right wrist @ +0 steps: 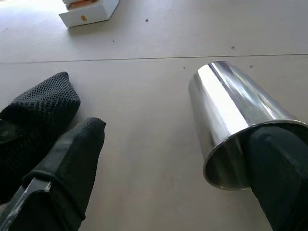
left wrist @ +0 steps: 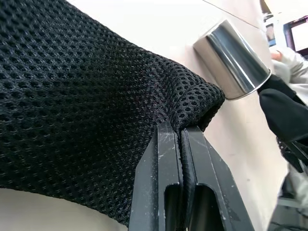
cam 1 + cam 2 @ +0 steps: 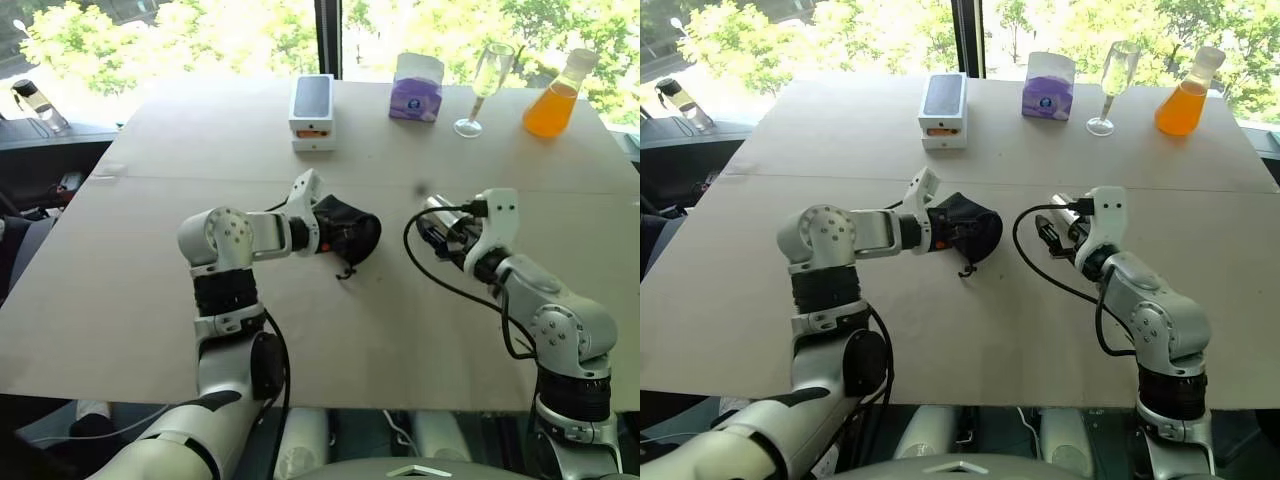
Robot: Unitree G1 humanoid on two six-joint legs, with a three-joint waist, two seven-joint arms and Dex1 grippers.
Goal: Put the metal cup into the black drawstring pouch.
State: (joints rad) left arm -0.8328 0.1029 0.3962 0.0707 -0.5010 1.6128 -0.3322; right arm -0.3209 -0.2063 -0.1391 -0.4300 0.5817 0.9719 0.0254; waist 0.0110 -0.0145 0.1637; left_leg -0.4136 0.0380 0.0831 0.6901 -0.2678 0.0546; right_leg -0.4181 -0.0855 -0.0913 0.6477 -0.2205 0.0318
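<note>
The left gripper (image 2: 182, 144), fingers closed, pinches the soft black mesh drawstring pouch (image 3: 345, 230) above the desk (image 3: 400, 330). Just beside it, the right gripper (image 1: 173, 159), fingers wide apart, reaches for the shiny silver steel cup (image 1: 231, 115) with 1 finger inside its rim. The cup may slide off, or meet a collapsed pouch mouth.

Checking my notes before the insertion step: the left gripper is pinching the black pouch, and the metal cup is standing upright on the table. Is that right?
Not quite. The left gripper does pinch the black pouch, but the metal cup lies on its side on the table, not upright. The right wrist view shows this, with one finger of the right gripper inside its mouth.
</note>
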